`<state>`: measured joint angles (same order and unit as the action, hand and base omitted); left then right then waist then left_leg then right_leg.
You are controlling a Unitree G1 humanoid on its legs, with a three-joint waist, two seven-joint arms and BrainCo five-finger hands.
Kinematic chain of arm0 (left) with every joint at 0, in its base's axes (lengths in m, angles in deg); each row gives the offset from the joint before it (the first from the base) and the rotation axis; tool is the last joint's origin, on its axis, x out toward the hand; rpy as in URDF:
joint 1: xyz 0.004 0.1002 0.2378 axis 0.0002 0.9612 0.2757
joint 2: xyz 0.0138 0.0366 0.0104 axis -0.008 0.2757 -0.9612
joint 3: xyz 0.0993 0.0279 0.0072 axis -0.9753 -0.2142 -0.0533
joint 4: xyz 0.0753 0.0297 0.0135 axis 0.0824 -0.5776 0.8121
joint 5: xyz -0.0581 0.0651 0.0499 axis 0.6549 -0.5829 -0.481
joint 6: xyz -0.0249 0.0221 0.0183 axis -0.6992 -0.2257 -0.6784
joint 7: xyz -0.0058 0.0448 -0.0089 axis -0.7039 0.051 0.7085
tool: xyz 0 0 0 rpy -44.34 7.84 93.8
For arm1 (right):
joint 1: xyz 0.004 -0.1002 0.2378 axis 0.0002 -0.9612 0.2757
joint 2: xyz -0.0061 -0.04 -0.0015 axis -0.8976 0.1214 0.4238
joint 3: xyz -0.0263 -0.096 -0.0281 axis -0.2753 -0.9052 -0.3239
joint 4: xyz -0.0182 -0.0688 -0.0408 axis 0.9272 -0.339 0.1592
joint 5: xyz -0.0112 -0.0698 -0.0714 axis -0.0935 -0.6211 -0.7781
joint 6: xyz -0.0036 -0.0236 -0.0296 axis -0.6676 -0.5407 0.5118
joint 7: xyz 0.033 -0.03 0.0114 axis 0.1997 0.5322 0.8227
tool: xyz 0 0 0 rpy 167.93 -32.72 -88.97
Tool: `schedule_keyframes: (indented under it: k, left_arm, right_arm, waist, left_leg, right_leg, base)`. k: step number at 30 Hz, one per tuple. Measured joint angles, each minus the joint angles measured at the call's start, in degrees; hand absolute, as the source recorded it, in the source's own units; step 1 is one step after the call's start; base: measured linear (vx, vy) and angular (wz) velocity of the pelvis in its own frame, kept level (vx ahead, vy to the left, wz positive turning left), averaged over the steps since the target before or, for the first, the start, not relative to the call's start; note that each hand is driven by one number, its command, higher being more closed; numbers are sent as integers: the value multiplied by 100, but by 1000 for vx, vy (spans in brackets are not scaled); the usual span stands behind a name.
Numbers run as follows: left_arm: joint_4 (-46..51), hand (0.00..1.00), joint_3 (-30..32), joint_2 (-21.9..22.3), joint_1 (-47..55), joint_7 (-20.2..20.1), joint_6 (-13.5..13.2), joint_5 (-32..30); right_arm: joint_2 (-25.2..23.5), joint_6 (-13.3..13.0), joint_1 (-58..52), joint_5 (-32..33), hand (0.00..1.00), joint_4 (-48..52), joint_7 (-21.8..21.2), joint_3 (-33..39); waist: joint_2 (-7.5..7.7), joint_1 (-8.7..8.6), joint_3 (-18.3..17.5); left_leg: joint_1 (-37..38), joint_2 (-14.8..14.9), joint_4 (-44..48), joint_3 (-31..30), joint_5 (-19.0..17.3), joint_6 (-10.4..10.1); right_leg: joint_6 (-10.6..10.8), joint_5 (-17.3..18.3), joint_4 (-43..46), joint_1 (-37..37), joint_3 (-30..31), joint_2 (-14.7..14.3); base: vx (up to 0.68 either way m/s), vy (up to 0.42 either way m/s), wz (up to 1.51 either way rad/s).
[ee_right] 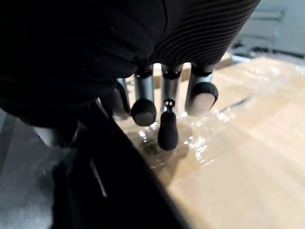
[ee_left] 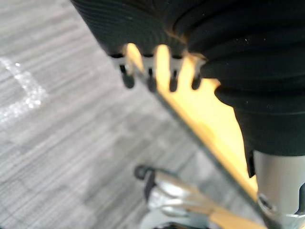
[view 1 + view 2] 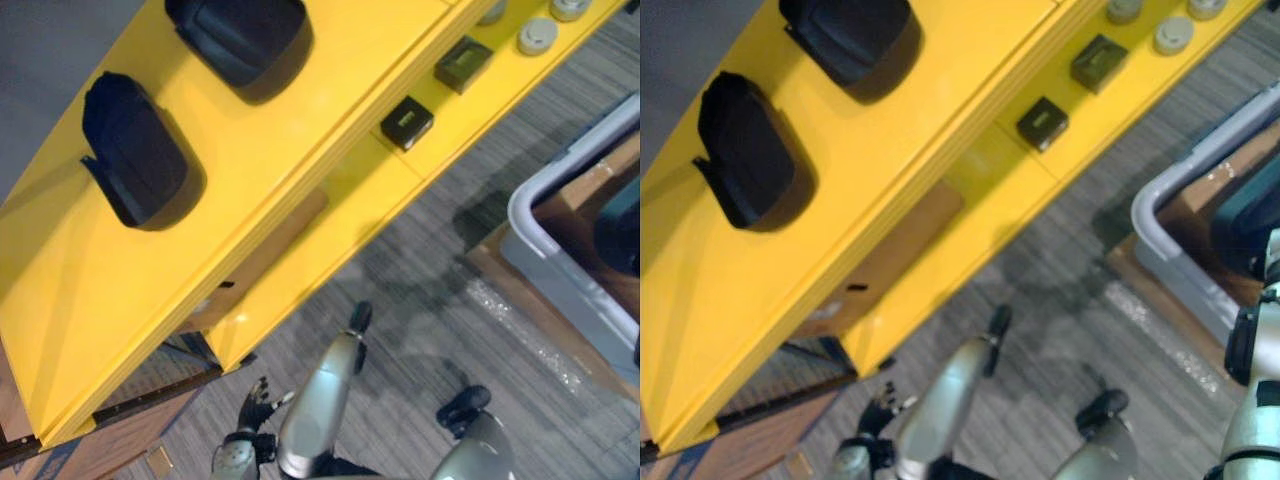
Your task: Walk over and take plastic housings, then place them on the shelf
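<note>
As the left hand (image 2: pixel 138 33) hangs empty, fingers (image 2: pixel 150 81) straight and a little spread, the yellow shelf (image 2: pixel 209 119) just behind them may be knocked; the right hand (image 1: pixel 167 28) is nearly closed.

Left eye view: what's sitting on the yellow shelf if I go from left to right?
black plastic housing → second black plastic housing → small black box → bigger dark box → grey round caps
</note>
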<state>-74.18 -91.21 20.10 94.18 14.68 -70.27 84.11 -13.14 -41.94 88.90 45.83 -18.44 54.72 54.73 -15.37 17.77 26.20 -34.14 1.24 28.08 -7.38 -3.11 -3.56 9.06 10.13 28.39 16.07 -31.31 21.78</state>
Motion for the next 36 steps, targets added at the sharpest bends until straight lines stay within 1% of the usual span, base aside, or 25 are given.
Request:
schedule_keyframes:
  k: [2, 6, 7, 8, 9, 10, 11, 12, 13, 14, 16, 18, 19, 21, 23, 24, 26, 27, 28, 29, 30, 32, 34, 36]
  left_arm:
    - [174, 0, 20, -15, 35, 0, 2, 2]
    - [787, 0, 135, -107, 96, -38, -45, 2]
    - [956, 0, 191, -127, 96, -51, -73, 3]
    - [1164, 0, 234, -150, 95, -81, -120, 5]
    - [1266, 0, 236, -175, 95, -83, -158, 5]
    - [1474, 0, 241, -226, 98, -79, -235, 5]
    - [1661, 0, 262, -240, 100, -71, -262, 5]
    - [1761, 0, 274, -240, 100, -68, -268, 5]
    - [1989, 0, 303, -246, 100, -53, -290, 4]
    - [2222, 0, 309, -268, 99, 12, -317, 3]
    - [2553, 0, 313, -320, 99, 80, -349, 3]
    - [2844, 0, 311, -386, 97, 141, -352, -3]
    - [3049, 0, 312, -445, 98, 186, -358, -7]
    - [3306, 0, 353, -449, 51, 266, -380, -14]
    - [3508, 0, 354, -451, -54, 287, -362, -20]
    - [3671, 0, 361, -458, -115, 289, -335, -37]
    - [3833, 0, 339, -459, -294, 271, -244, -83]
    - [3839, 0, 327, -474, -419, 248, -187, -119]
    - [3839, 0, 302, -490, -474, 240, -152, -123]
    - [3839, 0, 263, -505, -535, 227, -89, -127]
    - [3839, 0, 194, -536, -637, 187, -5, -137]
    - [3840, 0, 156, -611, -774, 78, 74, -310]
    - [3839, 0, 10, -708, -1111, 13, 242, -354]
    - [3825, 0, -42, -712, -1433, 6, 361, -472]
  right_arm:
    - [3, -229, -94, -190, 100, 5, -111, 1]
    - [2, -1063, -191, -433, 100, 16, -212, -2]
    - [2, -1328, -253, -447, 100, 18, -207, -17]
    - [2, -1578, -322, -441, 100, 23, -201, -41]
    - [2, -1700, -356, -438, 100, 24, -177, -66]
    - [1, -1914, -405, -432, 100, 24, -83, -195]
    - [1, -2083, -420, -418, 100, 24, -33, -335]
    - [1, -2125, -426, -415, 100, 24, 5, -414]
    - [2, -2232, -496, -400, 100, 55, 52, -542]
    - [2, -2343, -564, -376, 100, 114, 122, -683]
    - [5, -2407, -634, -340, 100, 379, 232, -843]
    - [15, -2456, -724, -224, 100, 778, 301, -935]
    - [15, -2477, -827, -189, 100, 1036, 346, -1054]
    - [14, -2479, -953, -152, 100, 1297, 428, -1142]
    - [12, -2469, -1138, -154, 100, 1579, 445, -1143]
    - [-13, -2470, -1301, -163, 100, 1768, 463, -1143]
    - [-68, -2459, -1492, -177, 100, 2032, 546, -1143]
    - [-195, -2455, -1532, -215, 100, 2165, 602, -1143]
    - [-249, -2455, -1560, -220, 100, 2220, 654, -1143]
    - [-281, -2465, -1623, -233, 100, 2309, 700, -1143]
    - [-365, -2492, -1733, -300, 100, 2458, 797, -1143]
    - [-525, -2539, -1775, -403, 100, 2671, 935, -1143]
    - [-570, -2627, -1807, -492, 100, 2976, 1058, -1143]
    - [-605, -2748, -1845, -663, 100, 3264, 1186, -1142]
  waist:
    - [17, -7, 12]
    - [79, -129, 56]
    - [114, -150, 82]
    - [173, -171, 123]
    - [202, -178, 144]
    - [272, -205, 193]
    - [325, -273, 229]
    - [353, -307, 248]
    - [433, -330, 302]
    - [509, -387, 353]
    - [591, -483, 405]
    - [632, -564, 423]
    - [667, -637, 417]
    - [720, -661, 423]
    - [752, -748, 419]
    - [836, -770, 411]
    - [968, -827, 399]
    - [1072, -914, 387]
    - [1116, -934, 384]
    - [1134, -947, 380]
    - [1185, -989, 355]
    - [1280, -1121, 305]
    - [1327, -1197, 280]
    - [1358, -1246, 268]
  left_leg:
    - [-12, 8, 69, 17, -43, 7]
    - [-130, 91, 236, 24, -113, 11]
    - [-129, 127, 254, 43, -131, 15]
    - [-123, 164, 248, 70, -132, 17]
    - [-122, 188, 247, 85, -132, 17]
    - [-103, 235, 240, 127, -131, 16]
    - [-72, 267, 243, 172, -132, 17]
    - [-39, 276, 237, 186, -132, 17]
    - [48, 325, 222, 263, -134, 20]
    - [128, 373, 194, 341, -138, 25]
    - [216, 428, 130, 392, -138, 26]
    - [286, 490, 72, 485, -138, 25]
    - [342, 509, 11, 525, -124, 8]
    - [445, 563, -70, 625, -111, -9]
    - [549, 579, -158, 634, -89, -35]
    - [625, 590, -238, 676, -47, -52]
    - [728, 621, -392, 719, 39, -79]
    - [833, 633, -509, 757, 97, -96]
    - [905, 637, -568, 784, 113, -110]
    - [955, 640, -604, 796, 131, -119]
    - [1042, 655, -687, 816, 166, -135]
    - [1130, 655, -877, 834, 269, -154]
    - [1237, 690, -1108, 927, 393, -169]
    - [1355, 716, -1303, 1032, 495, -181]
  right_leg:
    - [15, -13, -23, -19, 17, -13]
    - [42, -109, -153, -19, 24, -132]
    - [45, -156, -216, -34, 49, -179]
    - [44, -204, -287, -39, 77, -226]
    - [74, -252, -318, -40, 109, -260]
    - [70, -333, -380, -55, 147, -309]
    - [71, -371, -445, -110, 148, -342]
    - [73, -388, -488, -152, 150, -358]
    - [60, -426, -581, -231, 182, -401]
    - [53, -437, -626, -299, 202, -429]
    - [16, -468, -696, -342, 256, -483]
    - [-3, -499, -735, -336, 335, -521]
    - [-10, -515, -759, -341, 362, -531]
    - [-13, -549, -801, -346, 473, -565]
    - [-20, -567, -858, -424, 477, -594]
    - [-41, -583, -879, -432, 503, -599]
    - [-72, -604, -900, -432, 530, -623]
    - [-91, -617, -914, -458, 559, -636]
    - [-98, -621, -931, -480, 592, -647]
    - [-115, -633, -971, -524, 601, -668]
    - [-121, -640, -1038, -587, 609, -698]
    - [-137, -646, -1091, -604, 608, -713]
    - [-204, -721, -1220, -604, 655, -766]
    - [-215, -812, -1341, -607, 753, -817]
  base:
    - [-20, 33, -5]
    - [-7, 27, -8]
    - [13, 24, -18]
    - [17, 21, -18]
    - [32, 11, -20]
    - [37, 11, -16]
    - [37, 11, -12]
    - [33, 12, -13]
    - [26, 8, -16]
    - [23, 4, -16]
    - [6, -5, -19]
    - [-7, -7, -25]
    - [-3, -12, -15]
    - [9, -18, -22]
    - [18, -23, -11]
    - [17, -37, -8]
    - [14, -50, -12]
    - [4, -40, -11]
    - [2, -28, -12]
    - [1, -23, -13]
    - [-6, -24, -7]
    - [-34, -36, -3]
    - [-55, -31, -16]
    - [-36, -15, -25]
